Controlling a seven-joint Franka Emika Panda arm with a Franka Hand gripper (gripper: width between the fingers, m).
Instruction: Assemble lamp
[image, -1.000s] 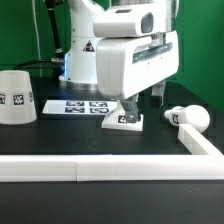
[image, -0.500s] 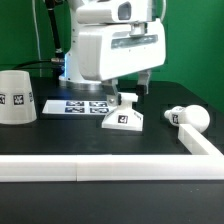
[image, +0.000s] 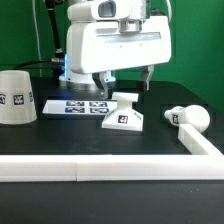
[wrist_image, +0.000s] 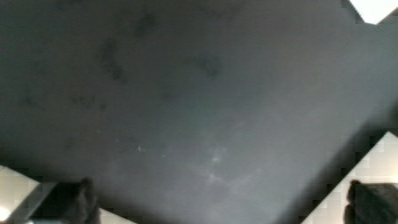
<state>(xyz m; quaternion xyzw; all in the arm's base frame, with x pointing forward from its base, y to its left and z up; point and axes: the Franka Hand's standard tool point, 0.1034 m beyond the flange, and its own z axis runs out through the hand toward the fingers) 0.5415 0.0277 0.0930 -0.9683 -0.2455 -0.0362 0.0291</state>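
Lamp base (image: 122, 116) lies flat on the table (image: 60, 135), near the middle. The bulb (image: 188, 118) lies on its side at the exterior view's right, and the shade (image: 17, 97) stands well apart at the left. One second ago the gripper (image: 129, 80) was down at the base; now it has moved aside and hangs just beside it, touching nothing. Its fingers (wrist_image: 61, 202) are spread wide with only dark table between them, so I judge the base is placed and waits for the next part. No brand or word can be read; there are only square black-and-white tags on the three parts and on the marker board (image: 78, 105).
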